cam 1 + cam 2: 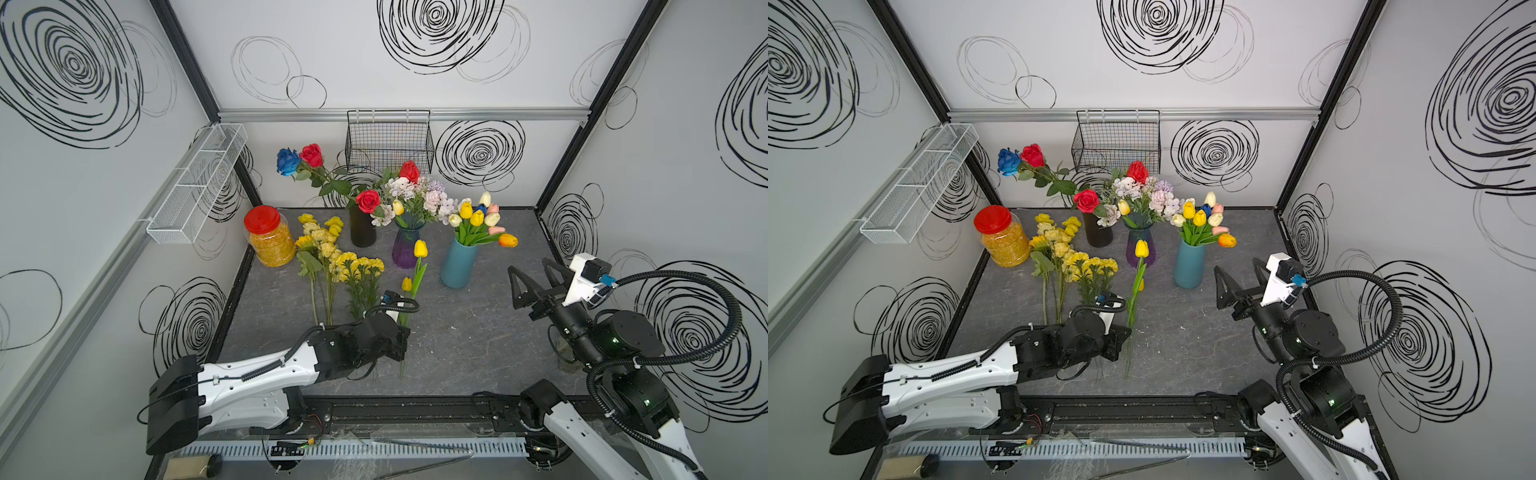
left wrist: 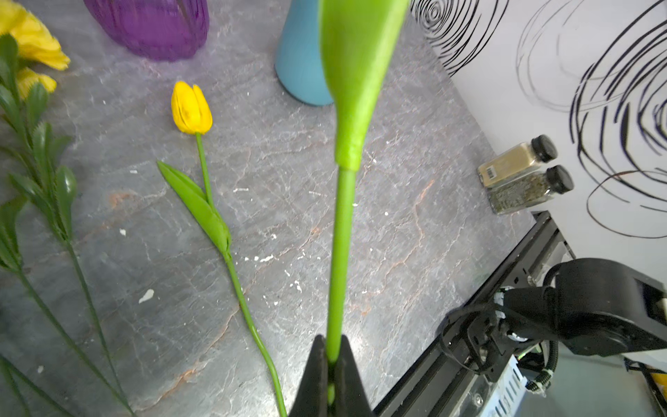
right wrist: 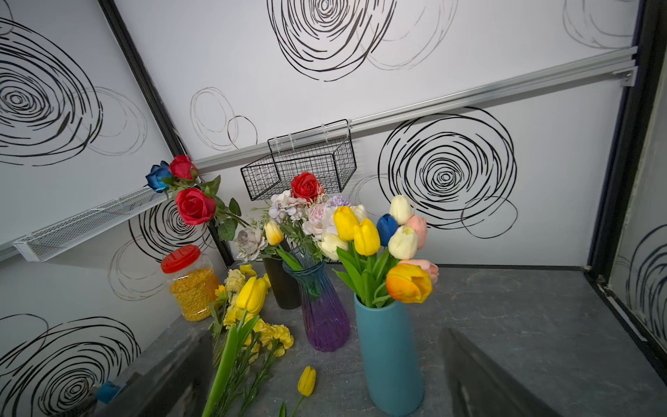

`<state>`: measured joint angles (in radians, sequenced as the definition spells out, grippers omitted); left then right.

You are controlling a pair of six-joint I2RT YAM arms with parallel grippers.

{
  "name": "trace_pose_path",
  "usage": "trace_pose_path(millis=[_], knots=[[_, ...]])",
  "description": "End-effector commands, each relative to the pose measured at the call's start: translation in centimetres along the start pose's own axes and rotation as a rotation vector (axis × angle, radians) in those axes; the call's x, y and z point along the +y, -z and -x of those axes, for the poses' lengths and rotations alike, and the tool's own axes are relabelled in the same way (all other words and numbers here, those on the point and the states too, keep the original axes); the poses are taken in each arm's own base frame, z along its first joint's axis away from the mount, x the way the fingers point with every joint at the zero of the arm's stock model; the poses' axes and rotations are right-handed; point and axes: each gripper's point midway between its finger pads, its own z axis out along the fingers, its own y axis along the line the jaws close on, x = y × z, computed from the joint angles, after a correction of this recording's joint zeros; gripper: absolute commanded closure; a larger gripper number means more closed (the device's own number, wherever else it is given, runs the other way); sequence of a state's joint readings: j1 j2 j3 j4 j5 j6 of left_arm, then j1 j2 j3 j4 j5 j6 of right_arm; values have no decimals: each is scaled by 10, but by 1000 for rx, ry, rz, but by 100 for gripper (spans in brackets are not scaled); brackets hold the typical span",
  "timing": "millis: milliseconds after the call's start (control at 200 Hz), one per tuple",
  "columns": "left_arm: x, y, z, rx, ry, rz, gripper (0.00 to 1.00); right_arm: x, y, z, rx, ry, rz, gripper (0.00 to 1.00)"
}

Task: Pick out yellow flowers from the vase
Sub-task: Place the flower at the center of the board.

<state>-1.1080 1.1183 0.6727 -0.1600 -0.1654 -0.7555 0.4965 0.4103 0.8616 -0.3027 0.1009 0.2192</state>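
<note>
We can make out only a barcode label on one of the spice jars (image 2: pixel 512 164), and its print is too small to read. The left arm stretches low and nearly level over the table. Its left claw (image 2: pixel 330 361) pinches the smooth green stem of a yellow tulip (image 1: pixel 420 248), whose bloom is raised near the ribbed purple glass vase (image 1: pixel 406 255). The right claw (image 1: pixel 528 266) hangs spread wide beside the matte teal vase (image 1: pixel 458 266). Other yellow flowers (image 1: pixel 332 253) lie on the grey stone-look table (image 1: pixel 457 332).
</note>
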Motion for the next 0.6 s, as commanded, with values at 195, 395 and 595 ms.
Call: trace_pose_path(millis=[195, 395, 595], knots=[[-3, -37, -39, 182, 117, -6, 100, -15, -5, -20, 34, -36, -74, 0], [5, -59, -50, 229, 161, 22, 100, -19, -3, -28, 42, -34, -91, 0], [5, -79, -51, 254, 194, 24, 100, -21, -2, -32, 40, -30, -97, 0]])
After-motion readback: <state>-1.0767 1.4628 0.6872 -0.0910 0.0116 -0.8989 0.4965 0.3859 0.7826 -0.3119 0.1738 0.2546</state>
